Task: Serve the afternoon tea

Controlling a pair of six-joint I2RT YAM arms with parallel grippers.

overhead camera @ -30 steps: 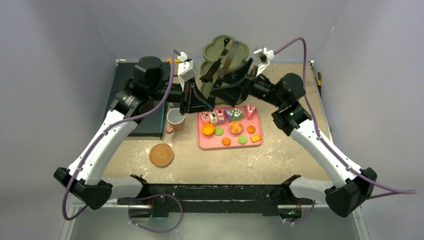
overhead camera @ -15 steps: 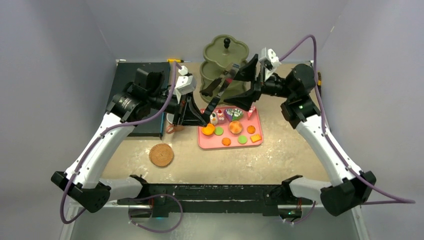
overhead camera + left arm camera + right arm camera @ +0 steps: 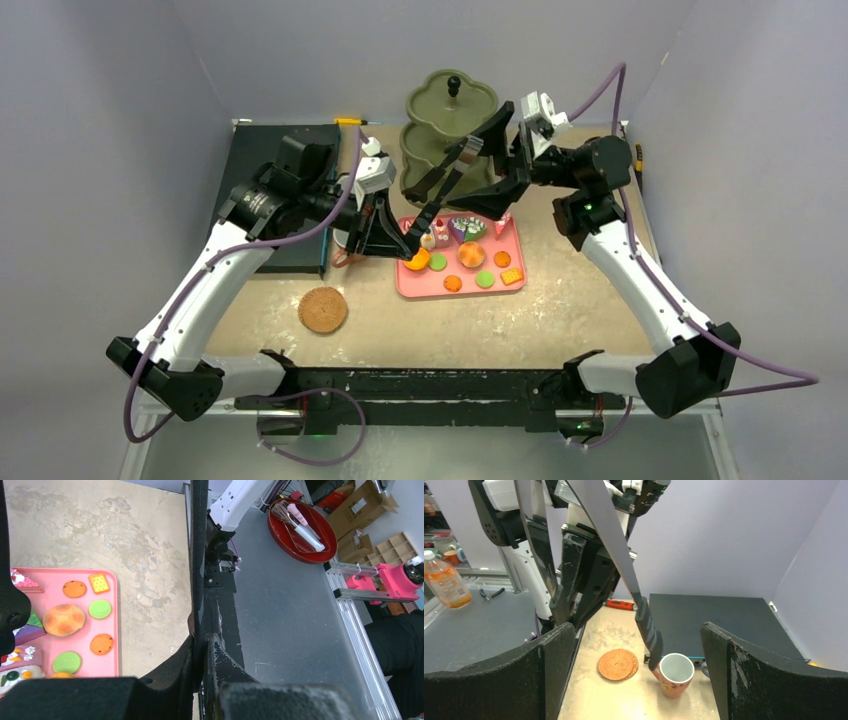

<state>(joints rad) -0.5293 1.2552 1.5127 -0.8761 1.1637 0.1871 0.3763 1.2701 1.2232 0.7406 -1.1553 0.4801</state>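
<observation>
My left gripper is shut on the black tongs. It hangs over the left end of the pink tray. The tongs slant up between the spread fingers of my right gripper, which is open and touches nothing. On the tray lie toy sweets: an orange bun, green rounds and cake slices. The orange mug stands left of the tray, largely hidden by my left gripper in the top view. A sliver of the grey mug shows behind it.
A green tiered stand rises behind the tray, close to my right gripper. A woven coaster lies near the front left. A dark flat box fills the back left corner.
My right gripper has opened wider and turned, with the tongs still between its fingers. My left gripper has carried the tongs down toward the tray's left end.
</observation>
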